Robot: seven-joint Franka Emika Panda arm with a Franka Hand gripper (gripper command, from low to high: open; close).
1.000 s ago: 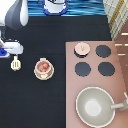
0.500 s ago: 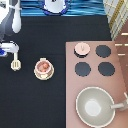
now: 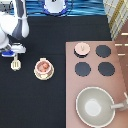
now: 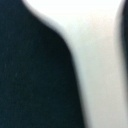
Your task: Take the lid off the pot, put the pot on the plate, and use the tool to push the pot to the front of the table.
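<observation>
Overhead, tool sits at spatula, grip unclear; wrist view shows cream and the black table.

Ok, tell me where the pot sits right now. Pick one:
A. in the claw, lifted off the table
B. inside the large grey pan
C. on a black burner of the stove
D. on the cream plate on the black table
D: the pot sits on the plate on the black table, its lid off on the stove, while the claw is over the tool at the exterior view's left.
</observation>
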